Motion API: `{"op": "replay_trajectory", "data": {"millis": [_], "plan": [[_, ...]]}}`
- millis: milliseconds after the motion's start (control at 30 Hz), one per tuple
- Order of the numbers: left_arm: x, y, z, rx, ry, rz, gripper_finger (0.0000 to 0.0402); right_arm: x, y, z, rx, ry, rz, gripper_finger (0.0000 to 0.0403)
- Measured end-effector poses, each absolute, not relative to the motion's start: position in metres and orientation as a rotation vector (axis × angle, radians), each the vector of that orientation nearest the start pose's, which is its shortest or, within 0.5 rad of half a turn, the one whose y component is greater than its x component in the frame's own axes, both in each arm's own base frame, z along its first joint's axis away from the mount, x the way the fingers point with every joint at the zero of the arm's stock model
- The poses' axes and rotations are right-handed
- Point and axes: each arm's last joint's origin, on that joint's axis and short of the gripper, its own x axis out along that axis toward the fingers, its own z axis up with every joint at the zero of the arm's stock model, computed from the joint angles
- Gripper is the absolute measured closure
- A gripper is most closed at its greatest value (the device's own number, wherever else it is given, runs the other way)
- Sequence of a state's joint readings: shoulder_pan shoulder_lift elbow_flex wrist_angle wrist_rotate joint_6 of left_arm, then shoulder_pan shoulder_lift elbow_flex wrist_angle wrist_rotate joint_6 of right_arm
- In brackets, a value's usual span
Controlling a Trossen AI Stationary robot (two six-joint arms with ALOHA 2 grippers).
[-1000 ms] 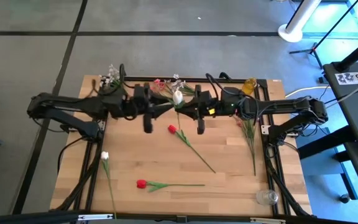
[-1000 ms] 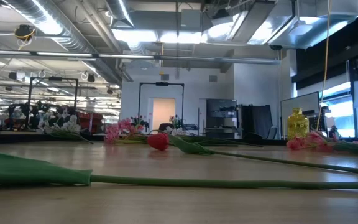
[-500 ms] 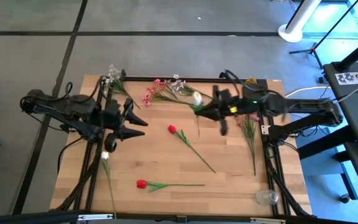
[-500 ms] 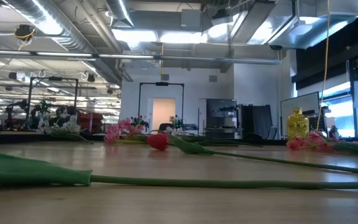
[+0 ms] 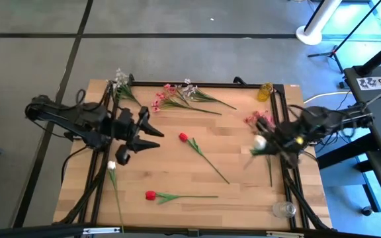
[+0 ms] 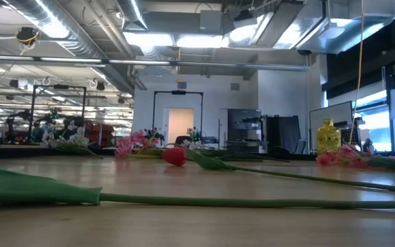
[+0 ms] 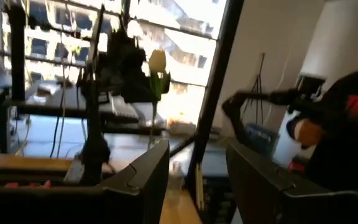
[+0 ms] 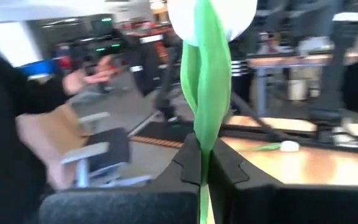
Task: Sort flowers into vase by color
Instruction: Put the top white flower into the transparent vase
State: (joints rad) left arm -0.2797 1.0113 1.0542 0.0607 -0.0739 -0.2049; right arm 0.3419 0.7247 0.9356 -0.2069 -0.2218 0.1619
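Note:
My right gripper [image 5: 268, 144] is over the table's right side, shut on a white tulip [image 5: 260, 141] whose head [image 8: 213, 12] stands above the fingers in the right wrist view. The left wrist view shows this tulip [image 7: 158, 64] upright, far off. My left gripper [image 5: 156, 139] hovers open over the table's left part, pointing right, and touches nothing. Flat on the wood lie a red tulip [image 5: 182, 137], another red tulip [image 5: 151, 195], a white tulip [image 5: 111, 165], pink sprays [image 5: 161, 99], white sprays [image 5: 120, 80] and a pink spray [image 5: 256, 119]. My right gripper pinches the white tulip between its two fingers by the green stem and leaf [image 8: 202, 146] below the head. The fingers lie across the stem, with the head above them. The tulip is lifted clear of the table.
A yellow vase [image 5: 264, 91] stands at the far right corner and a clear glass vase [image 5: 283, 209] at the near right corner. Black frame rails run along the left, right and far edges. A person's hand [image 8: 39, 134] shows beyond the table.
My right gripper has carried the white tulip from the far middle of the table toward the right edge and nearer. My left gripper has drawn back from the far middle toward the left and slightly nearer. The flowers on the table have stayed put.

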Motion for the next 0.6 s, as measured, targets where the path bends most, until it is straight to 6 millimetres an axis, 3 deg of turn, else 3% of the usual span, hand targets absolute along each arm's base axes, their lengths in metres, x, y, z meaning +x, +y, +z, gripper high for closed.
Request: {"op": "replay_trajectory", "data": {"millis": [167, 267, 433, 600], "plan": [[0.243, -0.066, 0.401, -0.235, -0.154, -0.228, 0.0247, 0.084, 0.054, 0.394, 0.223, -0.015, 0.772, 0.0399], [0.261, -0.070, 0.393, -0.247, -0.177, -0.232, 0.0247, 0.066, 0.054, 0.397, 0.260, -0.041, 0.876, 0.0400], [0.284, -0.065, 0.380, -0.339, -0.177, -0.204, 0.0247, 0.067, 0.073, 0.382, 0.272, 0.026, 1.016, 0.0400], [0.293, -0.069, 0.378, -0.334, -0.240, -0.255, 0.0247, 0.066, 0.097, 0.367, 0.355, 0.038, 1.166, 0.0400]]}}
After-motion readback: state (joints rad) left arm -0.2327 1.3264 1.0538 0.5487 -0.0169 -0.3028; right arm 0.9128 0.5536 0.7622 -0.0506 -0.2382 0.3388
